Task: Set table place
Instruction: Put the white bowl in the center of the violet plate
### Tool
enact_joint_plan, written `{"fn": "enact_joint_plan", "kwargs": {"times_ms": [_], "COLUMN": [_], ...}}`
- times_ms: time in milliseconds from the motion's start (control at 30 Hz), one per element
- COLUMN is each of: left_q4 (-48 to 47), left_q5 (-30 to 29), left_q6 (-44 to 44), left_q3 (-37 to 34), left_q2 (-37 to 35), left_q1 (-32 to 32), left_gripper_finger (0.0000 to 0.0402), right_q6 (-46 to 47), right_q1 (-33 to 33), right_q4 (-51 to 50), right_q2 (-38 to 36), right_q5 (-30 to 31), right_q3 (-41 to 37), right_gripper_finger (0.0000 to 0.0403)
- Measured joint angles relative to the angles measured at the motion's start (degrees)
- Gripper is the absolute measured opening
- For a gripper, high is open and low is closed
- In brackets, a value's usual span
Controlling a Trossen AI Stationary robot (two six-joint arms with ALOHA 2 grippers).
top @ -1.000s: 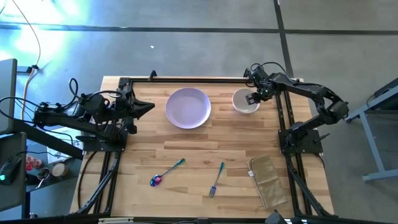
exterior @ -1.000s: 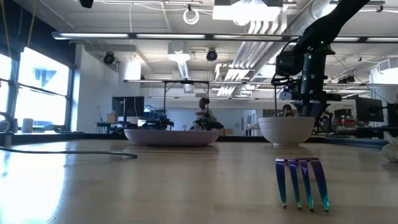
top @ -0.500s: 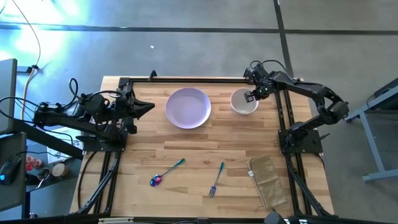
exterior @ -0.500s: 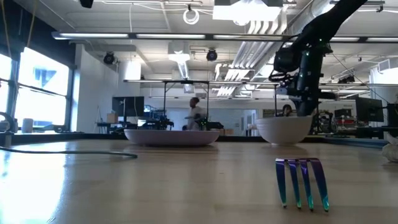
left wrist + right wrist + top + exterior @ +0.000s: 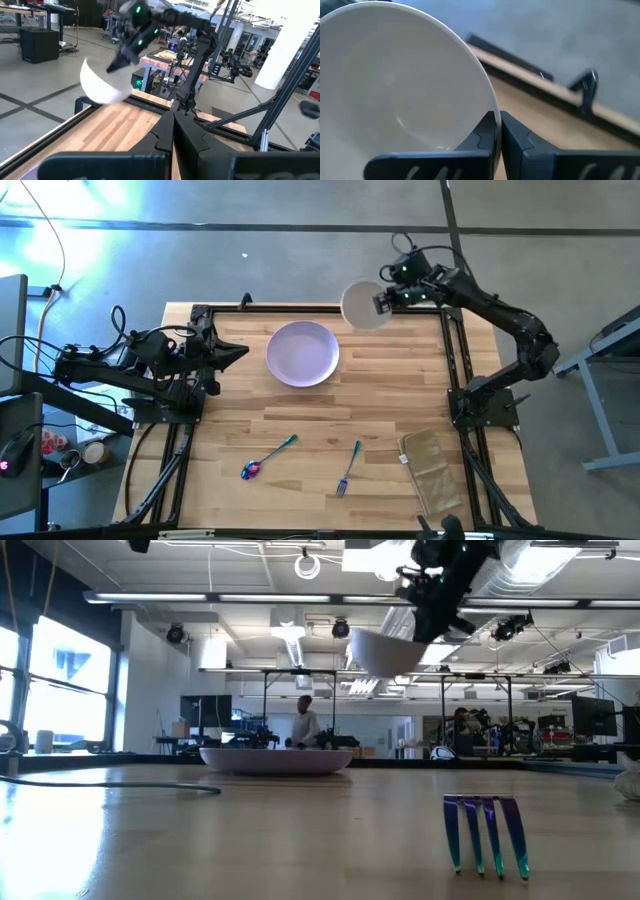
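- While the left arm waits along the tabletop's point(image 5: 330, 410) left edge, its end effector point(image 5: 236, 352) points inward with the fingers pressed together, holding nothing.
- The right end effector point(image 5: 381, 302) hangs in the air above the tabletop's far edge, toward the far right corner, its fingers pinching the rim of the cream bowl point(image 5: 360, 304).
- The bowl is lifted clear of the wood and tilted; in the low view it point(image 5: 385, 652) hangs well above the surface, and the right wrist view shows its point(image 5: 400, 85) pale inside with the rim clamped between the dark fingers.
- The lavender plate point(image 5: 302, 353) rests flat on the tabletop near the middle of the far edge, apart from the bowl.
- The iridescent spoon point(image 5: 267, 457) lies near the front edge, left of centre, set at a slant.
- The teal-handled fork point(image 5: 349, 468) lies just right of the spoon, near the front edge; its tines point(image 5: 486, 832) fill the low view's foreground.
- A tan folded cloth point(image 5: 431, 468) lies by the front right corner.
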Motion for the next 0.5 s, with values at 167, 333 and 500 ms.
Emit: {"fn": "enact_joint_plan", "kwargs": {"times_ms": [167, 333, 500], "left_q4": [0.0, 0.0, 0.0], "left_q5": [0.0, 0.0, -0.02], "left_q6": [0.0, 0.0, 0.0], "left_q3": [0.0, 0.0, 0.0], "left_q2": [0.0, 0.0, 0.0], "left_q1": [-0.01, 0.0, -0.02], "left_gripper_finger": [0.0001, 0.0001, 0.0001], "right_q6": [-1.07, -2.76, -5.3], "right_q1": [3.61, 7.14, 10.04], "right_q4": [-0.88, -3.01, -6.75], "right_q2": [1.34, 7.76, 17.5], "right_q5": [0.09, 0.57, 0.38], "right_q3": [8.45, 17.31, 26.15], "right_gripper_finger": [0.0, 0.0, 0.0]}}
